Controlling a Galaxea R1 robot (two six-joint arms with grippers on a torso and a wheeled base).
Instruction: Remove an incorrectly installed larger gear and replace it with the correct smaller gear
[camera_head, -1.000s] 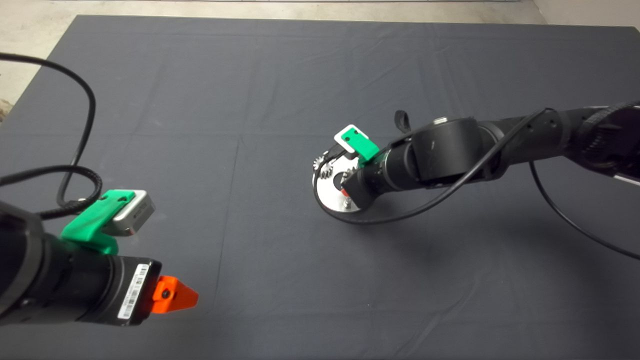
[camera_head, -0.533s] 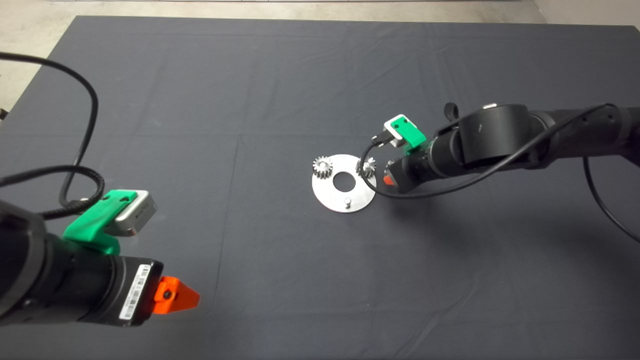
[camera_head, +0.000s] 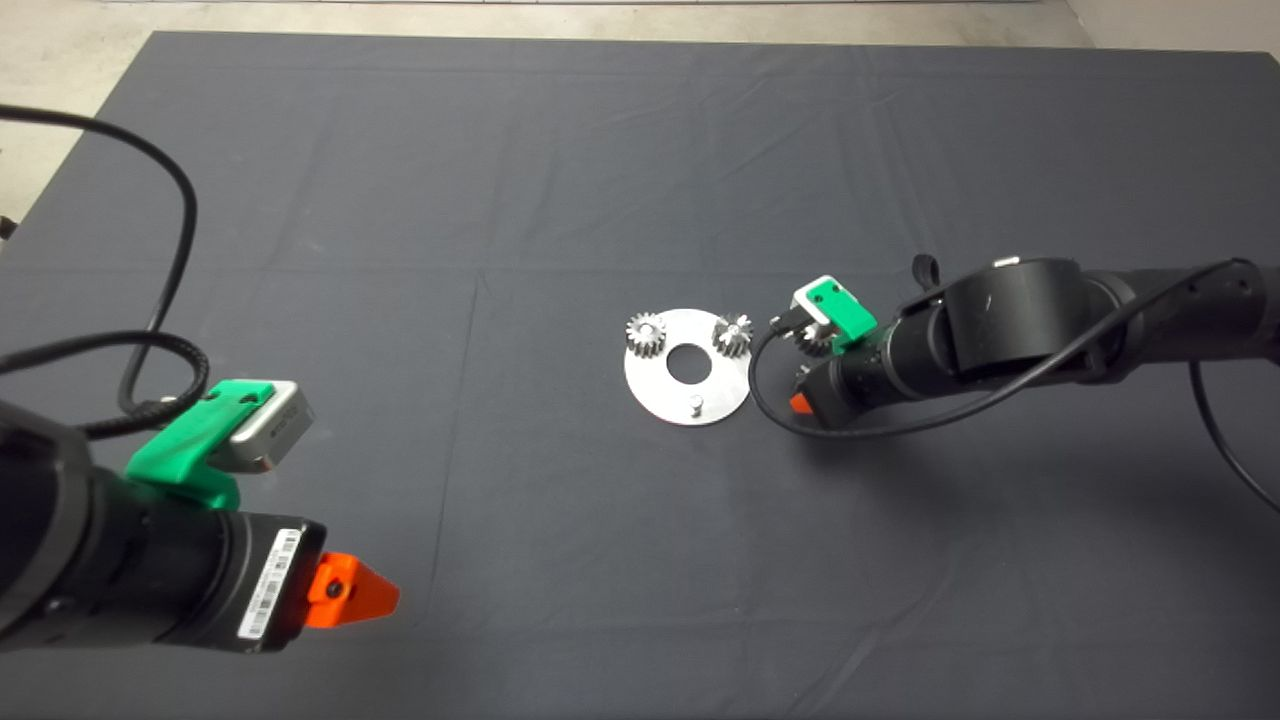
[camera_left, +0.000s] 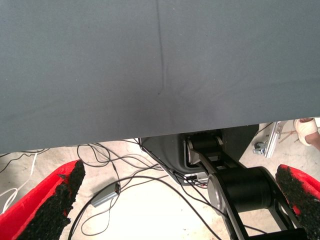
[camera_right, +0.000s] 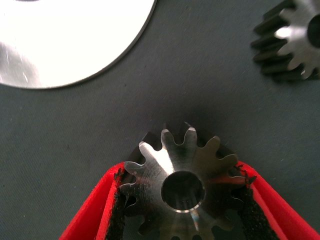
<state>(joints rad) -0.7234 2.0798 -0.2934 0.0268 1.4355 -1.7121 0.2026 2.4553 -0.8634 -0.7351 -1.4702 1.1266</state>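
My right gripper (camera_head: 800, 398) is low over the mat just right of the round silver plate (camera_head: 660, 395). It is shut on the larger gear (camera_right: 182, 187), a shiny steel gear with a dark centre hole, gripped at its sides by both red fingers (camera_right: 105, 210). I cannot tell whether the gear touches the mat. The smaller gear (camera_right: 292, 42), dark-sided, lies on the mat close by, and it peeks out beside the green wrist mount (camera_head: 815, 342) in the head view. My left gripper (camera_head: 350, 592) is parked at the lower left, open and empty (camera_left: 180, 170).
Two small silver gears (camera_head: 646, 333) (camera_head: 732, 335) stand on the plate's far side, and a bare peg (camera_head: 695, 403) stands on its near side. A black cable (camera_head: 770, 400) loops from the right wrist beside the plate. The left wrist view shows the mat edge and floor cables.
My right gripper has drawn back rightward off the plate with the larger gear in it, uncovering the plate, its two small gears and the peg. The left arm has not moved.
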